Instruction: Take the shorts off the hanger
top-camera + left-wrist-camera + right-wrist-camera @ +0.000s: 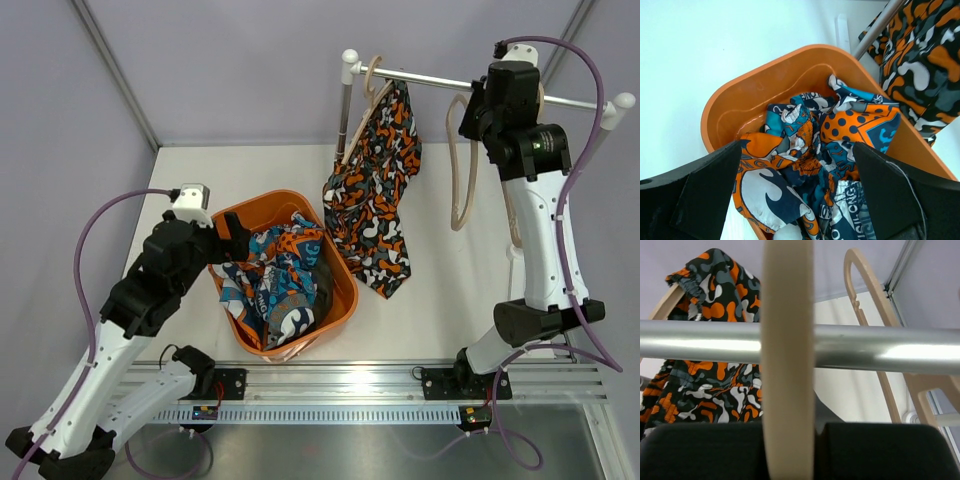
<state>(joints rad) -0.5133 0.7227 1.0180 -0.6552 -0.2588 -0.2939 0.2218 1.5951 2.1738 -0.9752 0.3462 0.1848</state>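
– Shorts first: where are they sitting?

– Starting at my left, I'm seeing the swirl pair [275, 285] lying bunched in the bin [350, 292]. The left gripper [797, 147] is hovering right over it, fingers spread wide and holding nothing. The blotch pair [375, 200] is hanging from its hanger [372, 78] near the left end of the rail [440, 82], draping down beside the bin.

– And the right side?

– The right gripper [788, 429] is up at the rail, further right. Its fingers are looking pressed onto the hook of a bare hanger [787, 340], not the loaded one.

– So how are you planning the pull?

– I'm judging the blotch pair as the one left to free. I'm thinking of steadying the hanger rather than yanking the cloth, because a hooked hanger is likely to swing or slide along the rail. I'm wanting one gripper pinching the waistband near the hanger's shoulder and drawing it down and off that end. Throughout I'm keeping the cloth clear of the post [345, 115].
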